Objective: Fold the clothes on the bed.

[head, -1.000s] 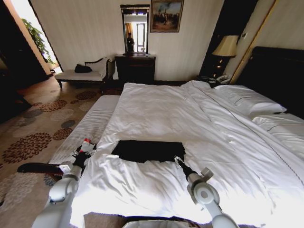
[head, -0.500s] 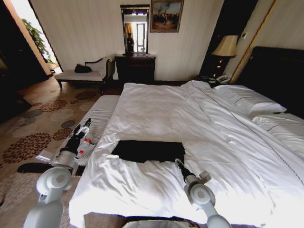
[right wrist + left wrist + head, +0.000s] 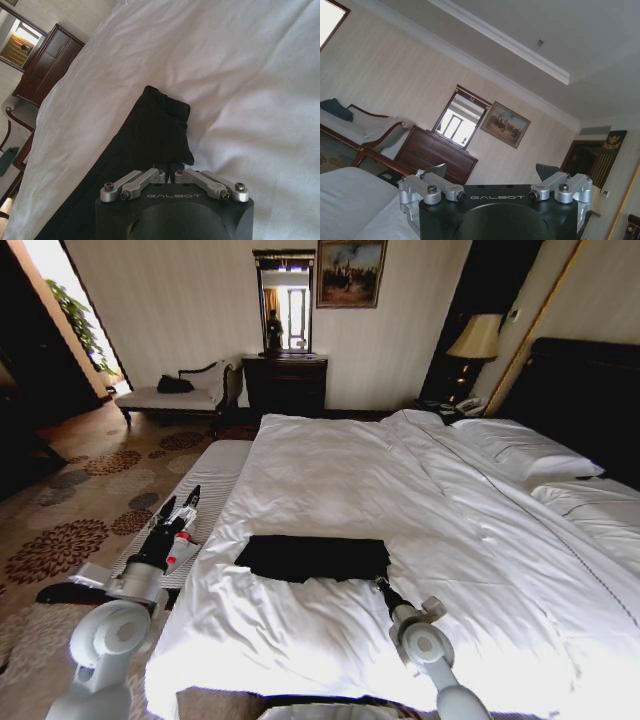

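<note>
The clothes [image 3: 312,558], a black T-shirt folded into a flat rectangle, lie on the white bed [image 3: 330,470] near its front left part. My right gripper [image 3: 378,582] is low over the sheet at the shirt's near right corner. In the right wrist view the right gripper [image 3: 168,166] is shut, its tips together just at the edge of the black fabric [image 3: 145,135], which lies flat. My left gripper [image 3: 180,502] is raised beside the bed's left edge, over the striped bench. The left gripper [image 3: 492,172] is open with nothing between its fingers, facing the far wall.
A pale striped bench [image 3: 205,480] runs along the bed's left side, with a small white bottle with a red band [image 3: 182,543] by my left arm. Pillows [image 3: 520,450] and a dark headboard [image 3: 590,390] stand at the right. A chaise [image 3: 175,395] and dresser [image 3: 285,380] line the far wall.
My left arm swung out from the bed's left edge and its gripper rose over the bench. The right gripper closed at the shirt's corner. The shirt has not moved.
</note>
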Motion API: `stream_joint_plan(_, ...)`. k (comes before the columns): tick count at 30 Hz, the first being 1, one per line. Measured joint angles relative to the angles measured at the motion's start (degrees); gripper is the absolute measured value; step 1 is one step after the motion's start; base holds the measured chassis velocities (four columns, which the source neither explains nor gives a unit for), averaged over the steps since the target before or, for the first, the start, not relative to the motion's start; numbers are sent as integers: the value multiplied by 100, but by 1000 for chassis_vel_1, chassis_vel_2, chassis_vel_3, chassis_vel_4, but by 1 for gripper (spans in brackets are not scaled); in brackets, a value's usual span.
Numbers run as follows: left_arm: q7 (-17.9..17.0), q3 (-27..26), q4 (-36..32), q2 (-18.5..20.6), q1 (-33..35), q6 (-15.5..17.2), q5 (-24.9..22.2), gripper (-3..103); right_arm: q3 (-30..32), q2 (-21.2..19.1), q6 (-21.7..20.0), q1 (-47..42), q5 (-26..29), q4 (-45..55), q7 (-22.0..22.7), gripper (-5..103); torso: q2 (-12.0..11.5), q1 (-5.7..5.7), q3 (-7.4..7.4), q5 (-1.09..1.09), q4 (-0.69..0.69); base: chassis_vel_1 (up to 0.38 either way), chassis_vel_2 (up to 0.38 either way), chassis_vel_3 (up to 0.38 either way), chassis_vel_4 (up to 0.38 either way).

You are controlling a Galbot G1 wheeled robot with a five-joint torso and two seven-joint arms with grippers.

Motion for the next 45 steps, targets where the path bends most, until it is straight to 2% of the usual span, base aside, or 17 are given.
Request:
stream_joint_plan(1, 0, 15, 22, -15, -1, 0, 28, 100, 10, -4, -3, -10, 3, 18, 5, 4, 0, 0, 0, 0, 0, 0, 0, 0, 0)
stream_joint_plan(3, -1, 38, 50, -39, -1, 0, 73, 100, 30, -5, -7, -31, 4, 44, 12, 1, 0, 0, 0, 0, 0, 0, 0, 0, 0)
stream_joint_plan(12, -38, 43, 49, -49, -54, 17, -28, 100, 165, -51, -10, -176, 23, 168, 60, 0, 0, 0, 0, 0, 0, 0, 0, 0, 0)
stream_joint_plan(21, -36, 105, 144, -85, -66, 32, 87, 100, 257, -92, -10, -151, 68, 209, 156, 0, 0, 0, 0, 0, 0, 0, 0, 0, 0)
stream_joint_plan(24, -49, 149, 397, -43, -96, 108, 562, 100, 225, -61, -12, -154, 26, 259, 161, 0, 0, 0, 0, 0, -1, 0, 0, 0, 0)
stream_joint_plan(25, -49, 149, 397, -43, -96, 108, 562, 100, 225, -61, -12, -154, 26, 259, 161, 0, 0, 0, 0, 0, -1, 0, 0, 0, 0)
stream_joint_plan(27, -55, 302, 762, 42, -113, 162, 1229, 100, 165, -25, -14, -152, -105, 229, 151, -1, 0, 0, 0, -2, 2, 0, 0, 0, 0)
stream_joint_plan(30, -7, 537, 1112, 94, -180, 135, 2036, 100, 69, -6, -15, -108, -234, 146, 146, 9, 0, 0, 0, -2, -5, 0, 0, 0, 0)
stream_joint_plan(31, -7, 537, 1112, 94, -180, 135, 2036, 100, 69, -6, -15, -108, -234, 146, 146, 9, 0, 0, 0, -2, -5, 0, 0, 0, 0)
stream_joint_plan(32, 85, 640, 1289, 88, -144, 38, 2616, 100, -73, -26, -17, 14, -253, 75, 146, 15, 0, 0, 0, 0, -5, 0, 0, 0, 0)
stream_joint_plan(34, 152, 837, 1506, 74, -116, -23, 3020, 100, -226, -62, -34, 154, -247, 27, 145, 27, 0, 0, 0, 2, 7, 0, 0, 0, 0)
stream_joint_plan(36, 165, 899, 1559, 75, -127, -29, 3074, 100, -240, -66, -37, 163, -246, 26, 145, 27, 0, 0, 0, 1, 7, 0, 0, 0, 0)
stream_joint_plan(39, 250, 1546, 2173, 93, -448, -81, 3338, 100, -246, -75, -51, 140, -234, 41, 142, 43, 0, 0, 0, -1, -3, 0, 0, 0, 0)
stream_joint_plan(40, 250, 1546, 2173, 93, -448, -81, 3338, 100, -246, -75, -51, 140, -234, 41, 142, 43, 0, 0, 0, -1, -3, 0, 0, 0, 0)
stream_joint_plan(42, 251, 1894, 2680, 93, -791, -83, 3325, 100, -220, -72, -53, 108, -253, 26, 138, 54, 0, 0, 0, -1, -2, 0, 0, 0, 0)
stream_joint_plan(44, 252, 1959, 2776, 93, -857, -84, 3309, 100, -217, -68, -53, 102, -261, 18, 137, 54, 0, 0, 0, 1, -1, 0, 0, 0, 0)
stream_joint_plan(45, 251, 2085, 2981, 94, -1003, -82, 3275, 100, -215, -59, -54, 97, -274, 6, 135, 59, 0, 1, 0, 0, -1, 0, 0, 0, 0)
